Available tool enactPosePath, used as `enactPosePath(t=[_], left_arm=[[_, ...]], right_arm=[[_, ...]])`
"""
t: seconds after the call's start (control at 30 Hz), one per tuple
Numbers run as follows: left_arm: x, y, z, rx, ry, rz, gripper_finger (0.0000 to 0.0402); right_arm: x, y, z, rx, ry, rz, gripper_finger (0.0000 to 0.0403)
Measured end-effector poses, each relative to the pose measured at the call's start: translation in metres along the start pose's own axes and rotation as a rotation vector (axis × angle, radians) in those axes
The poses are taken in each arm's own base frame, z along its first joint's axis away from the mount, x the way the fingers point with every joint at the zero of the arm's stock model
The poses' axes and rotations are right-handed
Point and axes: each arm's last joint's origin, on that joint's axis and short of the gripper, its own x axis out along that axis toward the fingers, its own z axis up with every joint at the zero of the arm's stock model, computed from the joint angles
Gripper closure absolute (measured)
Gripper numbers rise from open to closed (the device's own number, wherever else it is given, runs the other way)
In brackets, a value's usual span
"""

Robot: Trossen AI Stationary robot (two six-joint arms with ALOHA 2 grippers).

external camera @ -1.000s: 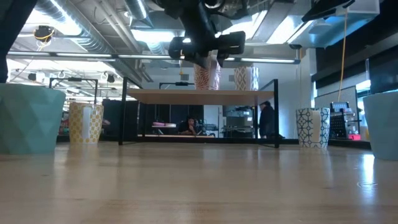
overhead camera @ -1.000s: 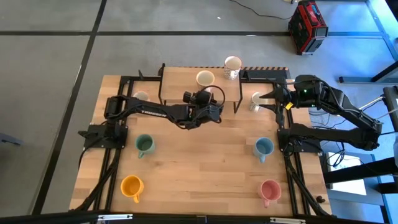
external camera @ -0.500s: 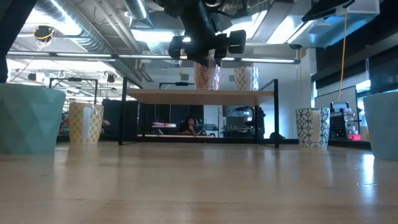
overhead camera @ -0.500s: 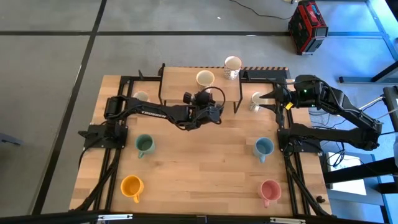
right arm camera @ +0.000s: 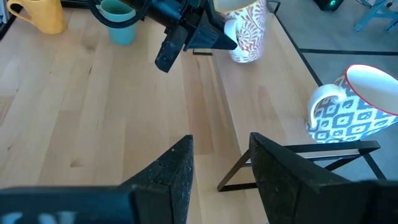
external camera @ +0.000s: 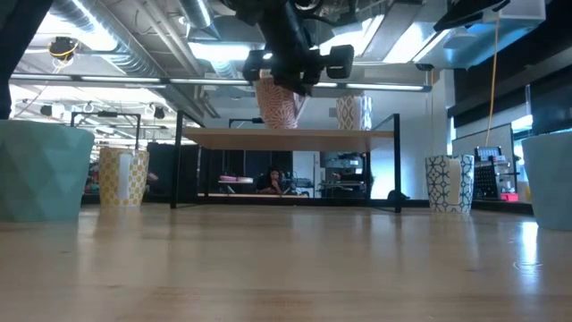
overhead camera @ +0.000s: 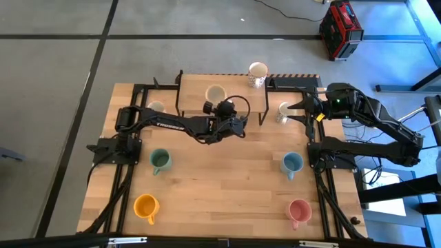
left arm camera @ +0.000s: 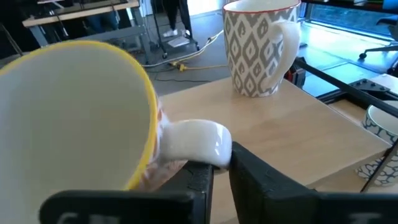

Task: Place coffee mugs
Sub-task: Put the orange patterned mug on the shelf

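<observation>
A white coffee mug with a red-orange pattern and a yellow rim (overhead camera: 216,93) stands tipped on the raised wooden shelf (overhead camera: 193,86) at the table's far side. My left gripper (left arm camera: 222,171) is shut on its handle. A grey-patterned mug (left arm camera: 261,46) stands upright on the shelf's right end. My right gripper (right arm camera: 217,165) hovers open at the table's right side. Beside it, a blue-patterned mug (right arm camera: 348,106) stands on the table. Green (overhead camera: 160,160), orange (overhead camera: 145,204), light blue (overhead camera: 291,163) and pink (overhead camera: 298,210) mugs stand on the near half. My left gripper pinches the mug's white handle (left arm camera: 199,142) between its two fingers (left arm camera: 264,183), coming roughly level from the near side. The mug (external camera: 277,103) leans with its top toward the table's left. I cannot tell whether its base still touches the shelf.
A yellow-patterned mug (overhead camera: 157,107) stands on the table by the shelf's left leg. The shelf's black frame legs (external camera: 179,165) rise from the table. A broad stretch of bare wood (overhead camera: 220,186) lies between the coloured mugs. A red box (overhead camera: 340,27) sits on the floor beyond.
My left gripper has shut on the handle of the patterned mug. The mug, upright a second ago, has tipped with its top toward the table's left and shifted a little left along the shelf.
</observation>
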Motion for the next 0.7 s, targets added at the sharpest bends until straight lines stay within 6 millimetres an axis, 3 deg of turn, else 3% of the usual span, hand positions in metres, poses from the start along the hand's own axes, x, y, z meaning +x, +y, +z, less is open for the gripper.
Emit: enactPosePath(t=[0.37, 0.7], left_arm=[[-0.0008, 0.0, 0.0013, 0.035, 0.015, -0.029, 0.0375], [0.0009, -0.004, 0.0078, 0.149, 0.091, -0.258, 0.0384]], right_arm=[[0.0001, 0.0, -0.0001, 0.0, 0.0, 0.0, 0.0256], [0.0001, 0.0, -0.0001, 0.0, 0.0, 0.0, 0.0256]])
